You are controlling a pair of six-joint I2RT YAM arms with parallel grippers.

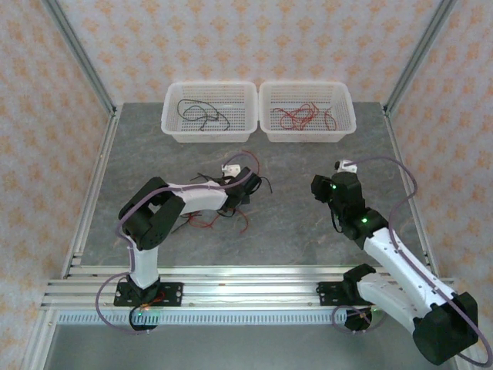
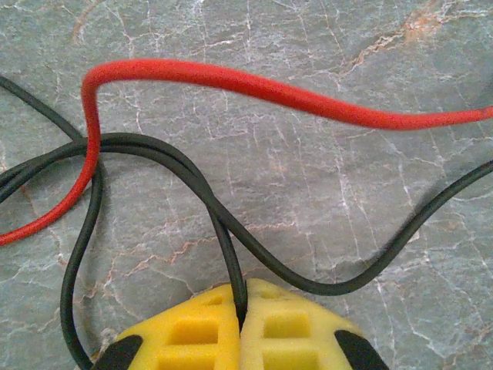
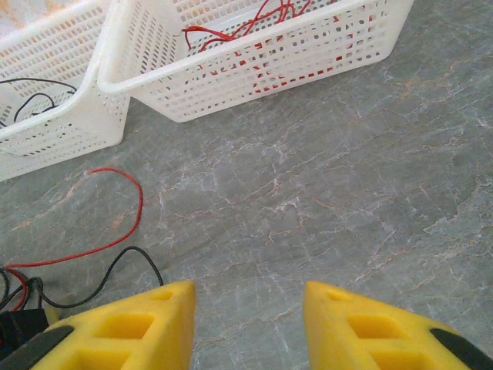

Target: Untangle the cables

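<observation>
Though unclear from above — L gripper (image 2: pixel 240 312) pinches blk cable (image 2: pixel 229 258).

I see pale wallpaper (image 1: pixel 246 38) with an orange floral pattern on three sides, aluminium posts (image 1: pixel 81 54) at the back corners, a grey marbled tabletop (image 1: pixel 293 231), evenly lit, and aluminium rails (image 1: pixel 246 281) along its near edge.

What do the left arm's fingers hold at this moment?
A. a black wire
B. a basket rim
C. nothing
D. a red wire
A: the left wrist view shows the yellow fingers shut on a black wire, with the red wire lying on the table beyond them.
</observation>
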